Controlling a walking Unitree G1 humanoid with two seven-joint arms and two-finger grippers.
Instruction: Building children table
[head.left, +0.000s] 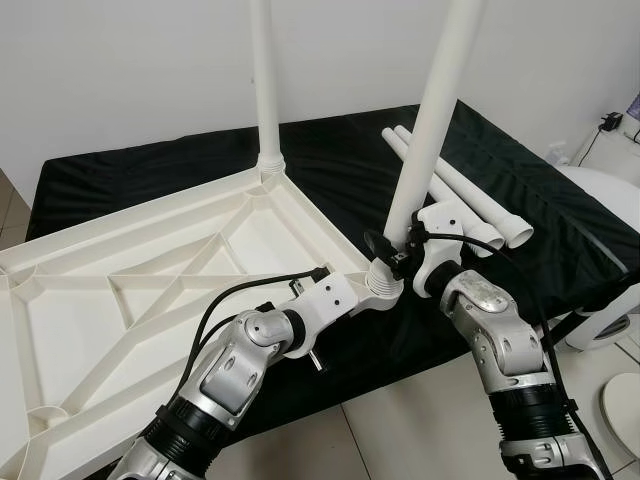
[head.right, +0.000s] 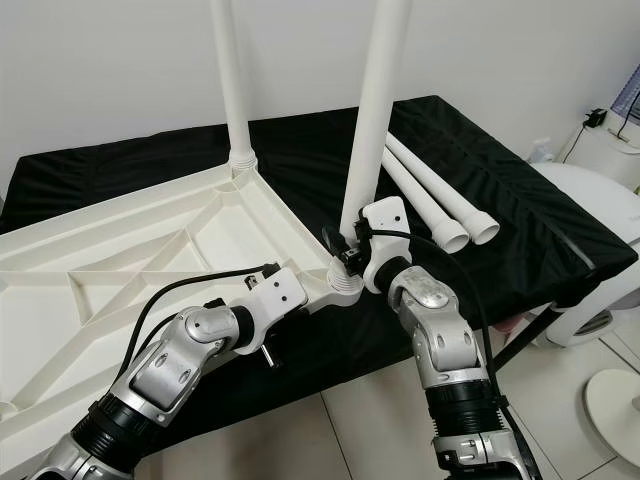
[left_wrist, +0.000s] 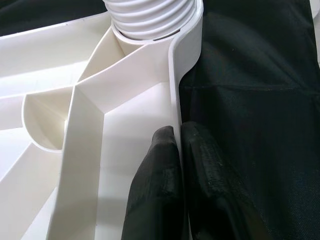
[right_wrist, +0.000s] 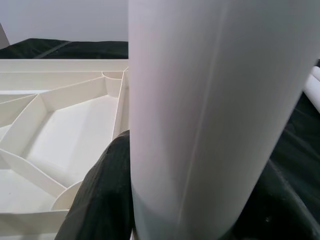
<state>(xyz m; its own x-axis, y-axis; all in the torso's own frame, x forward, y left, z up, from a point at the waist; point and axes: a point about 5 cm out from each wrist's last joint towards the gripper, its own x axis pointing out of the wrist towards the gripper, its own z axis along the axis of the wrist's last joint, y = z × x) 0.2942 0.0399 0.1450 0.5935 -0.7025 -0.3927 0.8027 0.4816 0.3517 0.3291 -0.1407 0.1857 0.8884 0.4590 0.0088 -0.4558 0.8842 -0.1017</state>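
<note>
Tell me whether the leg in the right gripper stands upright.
Nearly upright, leaning slightly: the leg rises from the tabletop corner socket, right gripper around its base.

Left gripper (left_wrist: 177, 150) reaches toward two o'clock, black fingers pinched together; right gripper (head.left: 392, 250) points to eleven o'clock, fingers clamped.

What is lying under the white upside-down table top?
Under the table top lies a black cloth, also carrying two loose legs. What supports the cloth underneath is covered.

No readable text, label, brand or number appears on anything here.
</note>
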